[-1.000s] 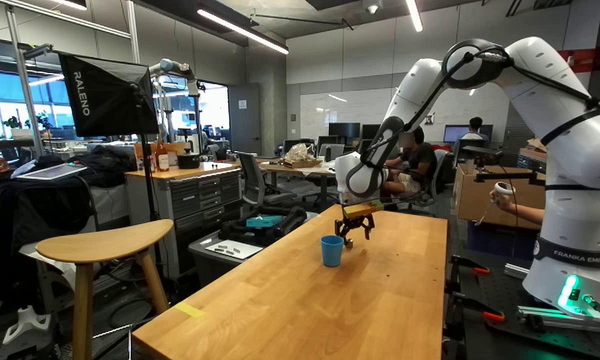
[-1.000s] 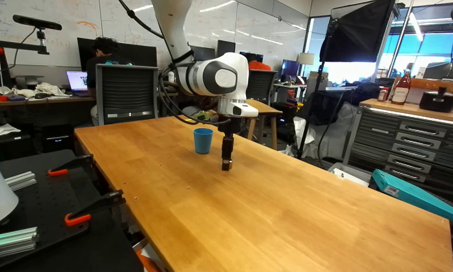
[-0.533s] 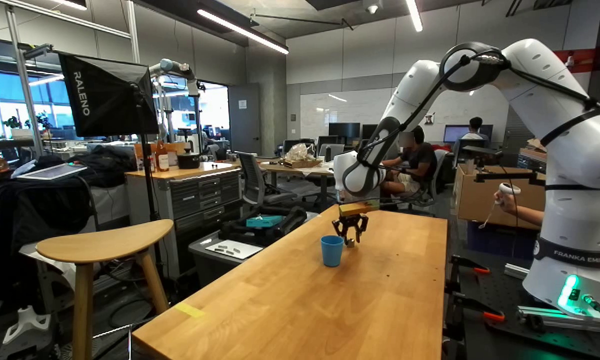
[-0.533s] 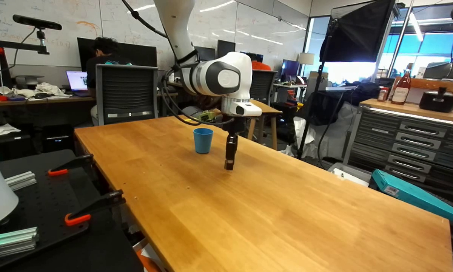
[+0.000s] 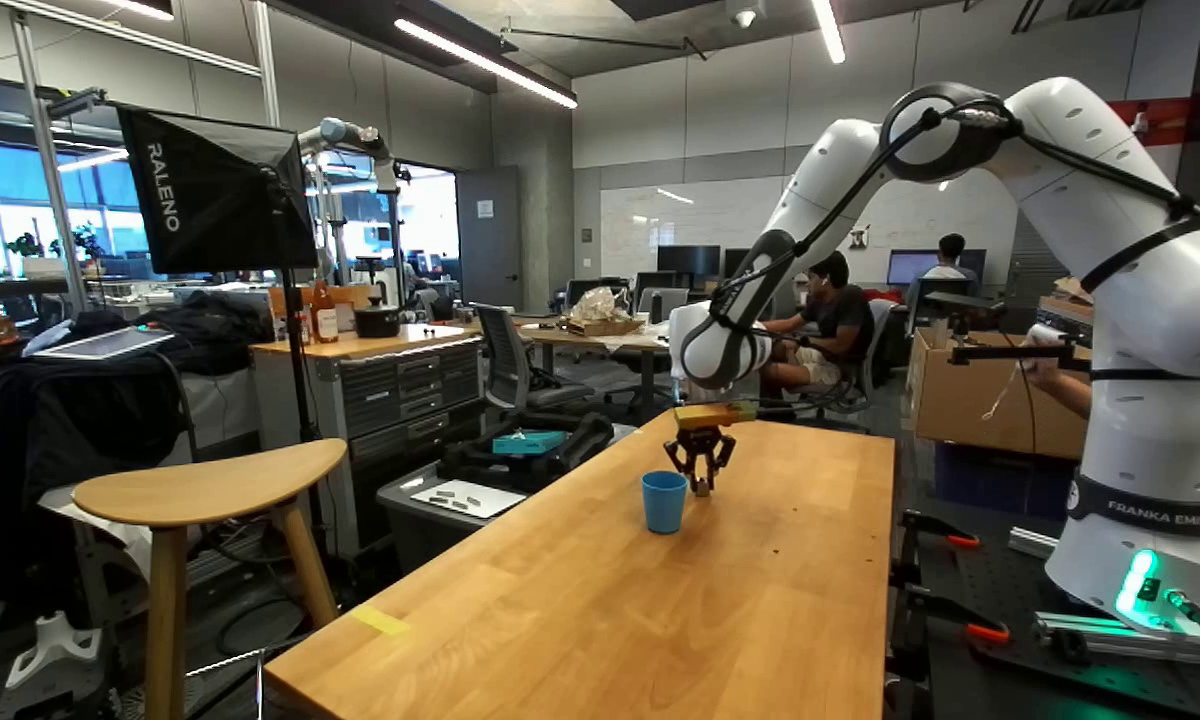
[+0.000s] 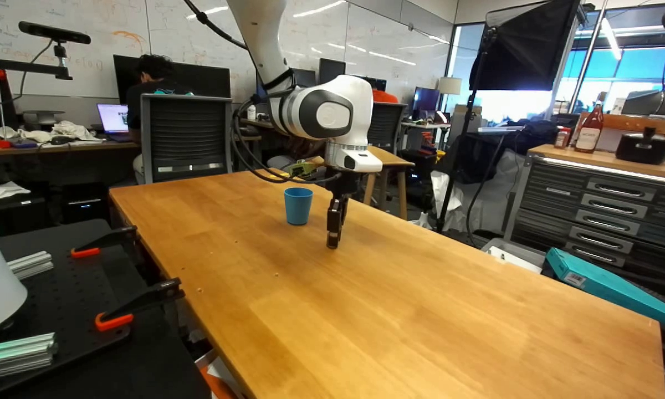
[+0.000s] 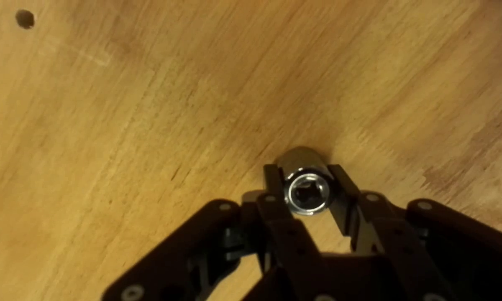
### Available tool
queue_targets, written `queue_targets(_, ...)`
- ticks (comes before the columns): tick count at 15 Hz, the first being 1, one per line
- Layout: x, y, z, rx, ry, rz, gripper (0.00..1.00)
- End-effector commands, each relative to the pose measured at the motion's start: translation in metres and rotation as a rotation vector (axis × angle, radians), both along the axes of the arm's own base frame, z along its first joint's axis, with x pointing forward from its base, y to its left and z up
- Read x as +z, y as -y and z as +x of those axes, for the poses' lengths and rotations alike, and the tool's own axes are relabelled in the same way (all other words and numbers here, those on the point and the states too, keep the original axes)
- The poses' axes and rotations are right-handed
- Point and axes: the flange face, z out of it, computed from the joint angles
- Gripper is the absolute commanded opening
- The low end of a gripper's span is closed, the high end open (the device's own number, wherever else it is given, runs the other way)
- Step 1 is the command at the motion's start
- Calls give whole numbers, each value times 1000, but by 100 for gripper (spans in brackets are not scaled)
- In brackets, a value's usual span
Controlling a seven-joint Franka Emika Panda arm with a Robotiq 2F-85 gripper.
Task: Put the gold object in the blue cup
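The gold object [image 7: 306, 184] is a small shiny metal cylinder, hollow at its near end; in the wrist view its rim looks silvery. My gripper [image 7: 308, 182] is shut on it, one finger pad [image 7: 345, 188] pressed to each side. In an exterior view the gold object [image 5: 702, 489] appears under the fingertips, at the tabletop; whether it touches the wood I cannot tell. The blue cup [image 5: 664, 502] stands upright close to my gripper [image 5: 701, 486]. From another angle, the blue cup [image 6: 297, 206] is behind and left of my gripper [image 6: 333, 241]. The cup's inside bottom is hidden.
The wooden table [image 5: 660, 620] carries a strip of yellow tape [image 5: 380, 619] near one corner. Clamps [image 6: 152, 296] grip its edge on the robot's base side. A cable loop [image 6: 255, 160] hangs from the arm near the cup. A stool [image 5: 210, 483] stands beside the table.
The fingers went from wide apart to shut on the gold object. The gripper shifted slightly during that second. The cup has stayed put.
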Motion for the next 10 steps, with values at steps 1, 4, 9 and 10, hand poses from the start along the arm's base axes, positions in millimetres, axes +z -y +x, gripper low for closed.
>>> queue_targets(1, 53, -7, 10, 38, 27, 51, 11)
queue_targets(4, 108, -16, 16, 81, 61, 67, 11)
queue_targets(9, 161, -56, 11, 143, 54, 188, 11)
queue_targets(10, 166, -66, 10, 155, 56, 213, 11)
